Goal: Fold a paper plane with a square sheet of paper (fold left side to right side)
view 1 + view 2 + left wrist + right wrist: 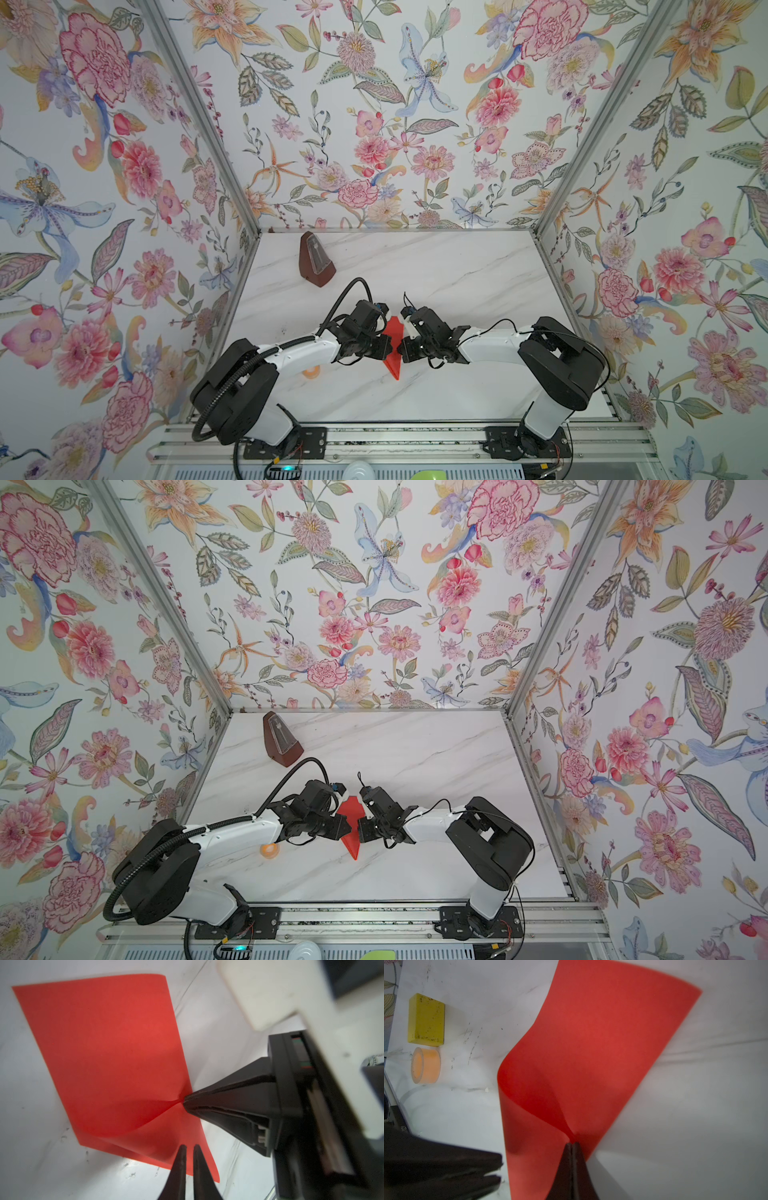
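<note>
Two grippers are pictured at the lower centre of both top views, with the square sheet of paper (395,336) lying between them on the marble table (457,270). An edge of the loosely doubled sheet is pinched by the fully closed right gripper (572,1145). The left gripper (189,1148), jaws all but shut, appears empty. For a clean fold, the edges should be matched before the rounded bend is pressed flat.

Both top views: black wrists (361,332) hide most of the thin red square sheet of paper (394,332). At its nine o'clock, a translucent orange roll (311,371) sits half under the white arm (299,353).
</note>
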Controlling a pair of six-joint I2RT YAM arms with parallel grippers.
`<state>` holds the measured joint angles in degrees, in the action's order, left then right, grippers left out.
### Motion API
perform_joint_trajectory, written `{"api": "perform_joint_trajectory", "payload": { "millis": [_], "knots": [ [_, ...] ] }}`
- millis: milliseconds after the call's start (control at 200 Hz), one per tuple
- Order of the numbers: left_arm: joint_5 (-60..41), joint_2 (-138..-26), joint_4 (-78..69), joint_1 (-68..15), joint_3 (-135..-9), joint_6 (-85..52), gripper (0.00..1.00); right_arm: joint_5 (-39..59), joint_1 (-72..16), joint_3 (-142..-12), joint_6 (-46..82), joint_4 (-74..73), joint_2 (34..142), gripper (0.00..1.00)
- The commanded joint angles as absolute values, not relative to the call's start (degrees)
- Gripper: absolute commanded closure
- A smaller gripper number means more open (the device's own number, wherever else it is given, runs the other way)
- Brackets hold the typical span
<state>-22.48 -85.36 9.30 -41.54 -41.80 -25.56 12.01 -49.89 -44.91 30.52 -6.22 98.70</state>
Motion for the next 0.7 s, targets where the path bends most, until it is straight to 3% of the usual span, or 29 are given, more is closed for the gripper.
{"api": "perform_joint_trajectory", "payload": {
  "millis": [0,696],
  "knots": [
    [-19.61,-86.91,9.16,-41.48,-40.87,-26.2,0.89,11.65,-50.18,-44.11,31.2,-2.9,101.02,1.0],
    [-17.67,-92.85,8.06,-41.21,-38.51,-25.57,0.91,11.35,-48.64,-47.49,29.71,0.33,99.62,1.0]
  ]
}}
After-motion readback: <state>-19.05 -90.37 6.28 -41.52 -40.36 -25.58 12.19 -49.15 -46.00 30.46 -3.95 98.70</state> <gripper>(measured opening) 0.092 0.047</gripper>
